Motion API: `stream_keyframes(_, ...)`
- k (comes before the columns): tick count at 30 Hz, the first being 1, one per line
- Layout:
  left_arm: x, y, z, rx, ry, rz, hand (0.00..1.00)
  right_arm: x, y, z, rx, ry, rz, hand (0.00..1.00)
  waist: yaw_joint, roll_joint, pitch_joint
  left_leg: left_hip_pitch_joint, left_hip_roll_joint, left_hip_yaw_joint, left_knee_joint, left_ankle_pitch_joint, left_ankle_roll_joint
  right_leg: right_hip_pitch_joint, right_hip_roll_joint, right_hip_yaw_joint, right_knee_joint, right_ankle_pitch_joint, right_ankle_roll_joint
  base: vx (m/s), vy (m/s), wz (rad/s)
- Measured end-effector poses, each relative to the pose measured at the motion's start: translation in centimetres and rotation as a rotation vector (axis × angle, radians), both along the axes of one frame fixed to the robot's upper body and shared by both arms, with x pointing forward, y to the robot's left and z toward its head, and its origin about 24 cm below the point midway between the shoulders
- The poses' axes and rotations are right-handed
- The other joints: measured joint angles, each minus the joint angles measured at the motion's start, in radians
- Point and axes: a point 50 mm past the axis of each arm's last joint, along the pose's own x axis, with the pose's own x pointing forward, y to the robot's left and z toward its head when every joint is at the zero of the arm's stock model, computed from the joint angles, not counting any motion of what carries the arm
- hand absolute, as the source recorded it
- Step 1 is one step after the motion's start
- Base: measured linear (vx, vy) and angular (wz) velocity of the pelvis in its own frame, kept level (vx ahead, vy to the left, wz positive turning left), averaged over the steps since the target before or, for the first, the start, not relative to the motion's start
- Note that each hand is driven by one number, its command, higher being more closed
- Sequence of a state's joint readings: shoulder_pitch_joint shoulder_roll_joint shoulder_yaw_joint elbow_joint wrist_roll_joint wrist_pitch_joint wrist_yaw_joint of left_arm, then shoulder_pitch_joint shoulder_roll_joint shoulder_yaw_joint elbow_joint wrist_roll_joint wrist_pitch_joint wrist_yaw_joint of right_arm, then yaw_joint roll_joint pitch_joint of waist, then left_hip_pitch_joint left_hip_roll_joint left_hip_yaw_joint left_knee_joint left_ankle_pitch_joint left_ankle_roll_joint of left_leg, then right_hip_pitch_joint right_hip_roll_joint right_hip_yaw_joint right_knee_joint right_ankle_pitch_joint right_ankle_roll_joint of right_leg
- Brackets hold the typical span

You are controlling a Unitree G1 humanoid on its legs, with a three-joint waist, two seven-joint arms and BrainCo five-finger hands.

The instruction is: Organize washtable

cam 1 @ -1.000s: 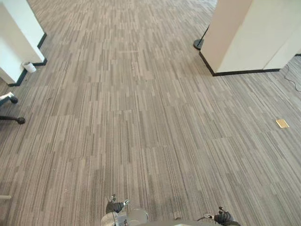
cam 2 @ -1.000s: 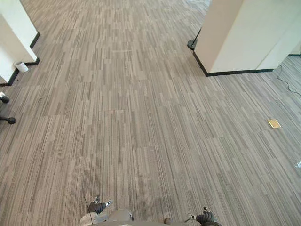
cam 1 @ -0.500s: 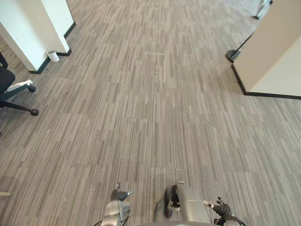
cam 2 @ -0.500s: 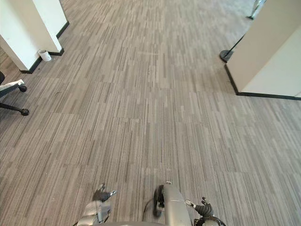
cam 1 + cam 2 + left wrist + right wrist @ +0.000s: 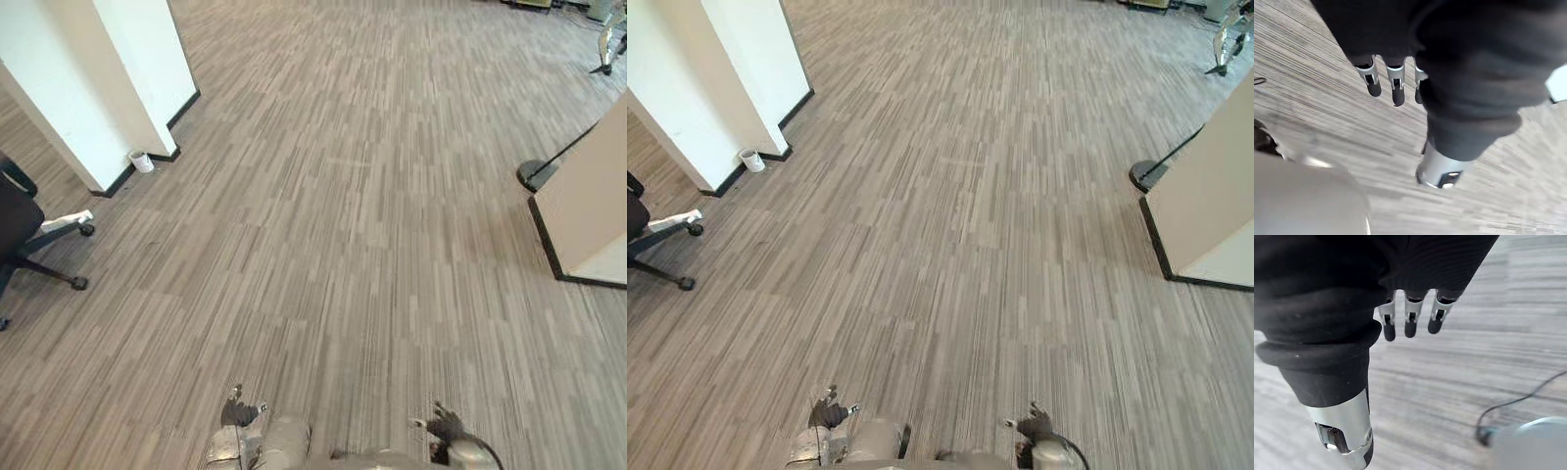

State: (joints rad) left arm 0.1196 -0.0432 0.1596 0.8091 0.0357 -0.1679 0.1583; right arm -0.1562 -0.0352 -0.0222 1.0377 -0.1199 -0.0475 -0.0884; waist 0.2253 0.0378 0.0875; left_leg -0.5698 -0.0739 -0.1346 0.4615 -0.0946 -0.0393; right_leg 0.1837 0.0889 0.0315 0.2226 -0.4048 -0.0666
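**A:** How do the fingers stand?

**B:** Both hands hang low over the carpet floor (image 5: 343, 245). The left hand (image 5: 1397, 90) has its fingers (image 5: 1373, 84) straight, side by side with small gaps, and its thumb (image 5: 1439, 171) set well apart from them. Nothing lies between them. The right hand (image 5: 1410, 322) is the same: its fingers (image 5: 1436, 319) are straight and slightly spread, its thumb (image 5: 1344, 428) stands off to one side, and it holds nothing.

**A:** What lies beneath them?

**B:** Striped grey carpet lies past the tips of both hands. Neither hand touches it.

**A:** And the washtable?

**B:** I cannot tell where it stands.

**A:** Then what is around?

**B:** Far ahead of the left fingers and out to their left rises a white pillar (image 5: 108, 78) with a dark skirting. A small white cup (image 5: 141, 162) sits on the floor just beside the pillar's foot. Nearer the left fingers, still well off to their left, is a black office chair (image 5: 20, 230) on castors. Ahead of the right fingers and out to their right stands a beige partition (image 5: 588, 206) with a black base strip. A black round stand base (image 5: 536, 174) rests just beside its far corner, with a thin pole rising from it. The carpet between the pillar and the partition runs straight on ahead of both hands.
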Motion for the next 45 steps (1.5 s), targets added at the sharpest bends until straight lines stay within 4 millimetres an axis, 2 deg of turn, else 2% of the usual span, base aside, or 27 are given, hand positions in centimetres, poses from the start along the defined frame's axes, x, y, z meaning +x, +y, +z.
stream_keyframes(1, -0.5, 0.5, 0.0, 0.013, -0.001, 0.011, 0.00, -0.7, 0.7, -0.3, 0.014, 0.014, 0.011, 0.00, 0.016, -0.039, -0.029, 0.008, 0.000, 0.073, 0.008, 0.113, 0.058, 0.023, -0.036, 0.035, 0.024, -0.022, 0.033, 0.97, 0.169, -0.55)
stream_keyframes(3, -0.3, 1.3, 0.0, 0.031, -0.001, 0.008, 0.00, -1.4, 1.1, -0.7, 0.034, 0.033, -0.002, 0.00, 0.006, -0.080, -0.037, 0.024, -0.027, 0.120, 0.073, 0.036, 0.127, -0.019, -0.073, 0.059, 0.182, 0.003, 0.080, 0.69, 0.111, -0.15)
stream_keyframes(6, -0.8, 2.4, -0.5, 0.048, 0.047, 0.028, 0.00, -5.3, 0.5, -2.3, 0.074, 0.124, -0.128, 0.00, -0.038, -0.127, -0.022, 0.228, -0.078, 0.082, 0.094, -0.124, 0.168, -0.175, -0.076, 0.049, 0.754, 0.369, 0.193, 0.90, 0.156, 0.27)
stream_keyframes(9, -1.6, 2.1, -1.2, 0.039, 0.115, 0.029, 0.00, -8.6, -1.0, -3.1, 0.062, 0.194, -0.188, 0.00, -0.092, -0.094, -0.009, 0.440, -0.075, 0.029, 0.046, -0.200, 0.204, -0.362, -0.070, 0.013, 1.057, 0.293, 0.150, 0.63, 0.055, 0.23)
stream_keyframes(11, -1.6, 1.6, -1.4, 0.022, 0.127, 0.025, 0.00, -9.1, -2.1, -2.8, 0.050, 0.162, -0.229, 0.00, -0.125, -0.065, -0.003, 0.575, -0.037, -0.022, -0.040, -0.240, 0.200, -0.510, -0.054, -0.039, 0.969, 0.219, 0.138, 0.58, 0.044, 0.40)
stream_keyframes(13, -1.1, 1.2, -1.4, 0.015, 0.128, 0.019, 0.00, -8.9, -2.1, -2.5, 0.069, 0.129, -0.270, 0.00, -0.155, -0.074, -0.001, 0.657, -0.017, -0.074, -0.066, -0.293, 0.201, -0.596, -0.056, -0.079, 0.776, 0.197, 0.132, 0.71, 0.012, 0.64)
stream_keyframes(14, -0.7, 0.9, -1.4, 0.014, 0.132, 0.011, 0.00, -8.8, -2.2, -2.4, 0.072, 0.121, -0.283, 0.00, -0.162, -0.074, -0.002, 0.699, -0.007, -0.101, -0.068, -0.336, 0.202, -0.623, -0.056, -0.096, 0.548, 0.206, 0.137, 0.63, -0.037, 0.59)
stream_keyframes(16, -0.3, 0.2, -1.5, -0.002, 0.131, 0.010, 0.00, -8.7, -2.2, -2.4, 0.081, 0.119, -0.294, 0.00, -0.163, -0.077, -0.004, 0.758, -0.004, -0.139, -0.076, -0.396, 0.194, -0.647, -0.057, -0.077, 0.253, 0.269, 0.143, 0.68, -0.074, 0.57)
stream_keyframes(18, -1.8, 0.2, -2.2, -0.018, 0.187, 0.039, 0.00, -8.3, -2.5, -2.4, 0.081, 0.122, -0.297, 0.00, -0.214, -0.041, -0.041, 0.833, 0.052, -0.216, -0.045, -0.434, 0.162, -0.653, -0.021, -0.104, 0.198, 0.427, 0.070, 0.81, -0.157, 0.86)
stream_keyframes(19, -2.1, 0.0, -2.3, -0.024, 0.200, 0.042, 0.00, -8.4, -2.5, -2.5, 0.081, 0.131, -0.295, 0.00, -0.221, -0.020, -0.055, 0.817, 0.063, -0.232, 0.026, -0.429, 0.150, -0.646, -0.006, -0.113, 0.219, 0.445, 0.040, 0.86, -0.162, 0.58)
stream_keyframes(20, -2.3, -0.2, -2.4, -0.033, 0.205, 0.048, 0.00, -8.0, -3.2, -2.4, 0.059, 0.132, -0.283, 0.00, -0.208, 0.012, -0.063, 0.758, 0.068, -0.263, 0.215, -0.350, 0.046, -0.622, 0.025, -0.148, 0.252, 0.392, 0.002, 0.87, -0.168, 0.06)
stream_keyframes(21, -2.6, -0.4, -2.5, -0.045, 0.213, 0.069, 0.00, -8.2, -3.4, -2.5, 0.051, 0.141, -0.275, 0.00, -0.204, 0.019, -0.060, 0.680, 0.017, -0.265, 0.401, -0.131, -0.013, -0.578, 0.041, -0.138, 0.247, 0.350, -0.016, 1.05, -0.183, -0.31)
stream_keyframes(22, -3.6, -0.4, -2.8, -0.056, 0.237, 0.099, 0.00, -8.2, -3.4, -2.5, 0.047, 0.145, -0.264, 0.00, -0.190, 0.022, -0.049, 0.627, 0.010, -0.227, 0.520, 0.034, -0.019, -0.508, 0.058, -0.114, 0.206, 0.336, -0.036, 0.87, -0.148, -0.32)
stream_keyframes(24, -3.6, 0.3, -2.6, -0.048, 0.226, 0.130, 0.00, -8.9, -3.6, -2.8, 0.040, 0.178, -0.275, 0.00, -0.172, 0.031, -0.037, 0.496, 0.069, -0.099, 0.727, -0.021, 0.058, -0.356, 0.087, -0.070, 0.117, 0.320, -0.059, 0.81, -0.105, -0.18)
stream_keyframes(25, -3.6, 0.9, -2.5, -0.031, 0.217, 0.134, 0.00, -9.6, -3.3, -3.1, 0.048, 0.217, -0.277, 0.00, -0.153, 0.004, -0.029, 0.419, 0.074, -0.061, 0.775, -0.060, 0.108, -0.268, 0.084, -0.042, 0.077, 0.312, -0.072, 0.75, -0.102, -0.12)
stream_keyframes(28, -3.5, 1.8, -1.9, -0.006, 0.162, 0.155, 0.00, -9.0, -2.4, -3.2, 0.065, 0.222, -0.260, 0.00, -0.119, -0.021, -0.027, 0.239, 0.052, -0.052, 0.666, -0.146, 0.066, -0.137, 0.075, 0.042, 0.015, 0.273, -0.103, 0.62, -0.060, -0.39)
stream_keyframes(30, -3.2, 2.0, -1.7, -0.005, 0.141, 0.168, 0.00, -7.4, -1.7, -2.9, 0.082, 0.188, -0.246, 0.00, -0.091, -0.022, -0.022, 0.143, 0.036, -0.045, 0.416, -0.164, 0.026, -0.077, 0.050, 0.109, -0.013, 0.173, -0.048, 0.58, 0.057, -0.80)
stream_keyframes(32, -3.6, 2.1, -1.7, -0.014, 0.143, 0.185, 0.00, -6.6, -1.1, -2.7, 0.084, 0.173, -0.204, 0.00, -0.083, -0.003, -0.023, 0.100, 0.040, -0.059, 0.148, -0.138, -0.004, -0.031, 0.038, 0.153, -0.006, 0.114, -0.046, 0.62, 0.171, -0.77)
stream_keyframes(34, -5.7, 2.8, -2.0, 0.007, 0.187, 0.204, 0.00, -6.4, 0.2, -2.7, 0.098, 0.174, -0.147, 0.00, -0.019, -0.038, -0.042, 0.079, 0.079, 0.019, 0.041, -0.063, -0.054, 0.017, -0.021, 0.270, 0.026, 0.005, -0.016, 0.67, 0.239, -1.37)
stream_keyframes(35, -6.8, 3.3, -2.2, 0.012, 0.213, 0.228, 0.00, -6.6, 0.7, -2.8, 0.110, 0.180, -0.148, 0.00, -0.014, -0.059, -0.057, 0.081, 0.076, 0.065, 0.063, -0.031, -0.044, 0.035, -0.048, 0.286, 0.025, -0.013, -0.001, 0.74, 0.255, -1.14)
stream_keyframes(36, -8.5, 3.8, -2.5, 0.019, 0.263, 0.255, 0.00, -7.3, 1.1, -3.0, 0.118, 0.194, -0.148, 0.00, -0.018, -0.073, -0.077, 0.089, 0.068, 0.110, 0.118, -0.007, 0.027, 0.037, -0.067, 0.294, 0.112, -0.029, 0.028, 0.64, 0.220, -0.49)
stream_keyframes(37, -8.7, 4.1, -2.5, 0.023, 0.272, 0.262, 0.00, -7.4, 1.2, -3.0, 0.124, 0.195, -0.149, 0.00, -0.018, -0.089, -0.076, 0.099, 0.055, 0.122, 0.140, -0.032, 0.051, 0.015, -0.074, 0.287, 0.195, -0.025, 0.034, 0.92, 0.327, -0.25)
stream_keyframes(38, -8.4, 4.8, -2.4, 0.041, 0.268, 0.256, 0.00, -7.6, 1.4, -3.1, 0.147, 0.196, -0.193, 0.00, -0.020, -0.124, -0.063, 0.144, 0.024, 0.140, 0.153, -0.086, 0.079, -0.064, -0.084, 0.252, 0.430, 0.031, 0.107, 0.70, 0.273, 0.15)
stream_keyframes(39, -8.2, 5.3, -2.3, 0.053, 0.271, 0.251, 0.00, -8.3, 1.1, -3.3, 0.154, 0.212, -0.235, 0.00, -0.030, -0.143, -0.042, 0.212, -0.010, 0.141, 0.152, -0.129, 0.109, -0.137, -0.091, 0.212, 0.669, 0.173, 0.156, 0.66, 0.253, 0.29)
stream_keyframes(41, -8.4, 5.5, -2.4, 0.055, 0.292, 0.247, 0.00, -9.0, 0.2, -3.4, 0.142, 0.224, -0.269, 0.00, -0.062, -0.141, -0.032, 0.331, -0.052, 0.125, 0.129, -0.174, 0.140, -0.234, -0.125, 0.138, 0.936, 0.230, 0.149, 0.61, 0.195, 0.38)
stream_keyframes(42, -7.8, 5.0, -2.5, 0.040, 0.285, 0.237, 0.00, -9.7, -0.5, -3.5, 0.129, 0.231, -0.285, 0.00, -0.081, -0.107, -0.020, 0.422, -0.047, 0.104, 0.094, -0.199, 0.159, -0.283, -0.125, 0.090, 0.986, 0.218, 0.132, 0.69, 0.192, 0.36)
stream_keyframes(45, -5.5, 4.2, -2.3, 0.018, 0.238, 0.209, 0.00, -9.7, -1.7, -3.1, 0.108, 0.179, -0.309, 0.00, -0.108, -0.084, -0.019, 0.578, -0.023, 0.052, -0.011, -0.236, 0.165, -0.454, -0.101, -0.011, 0.883, 0.154, 0.128, 0.54, 0.127, 0.31)
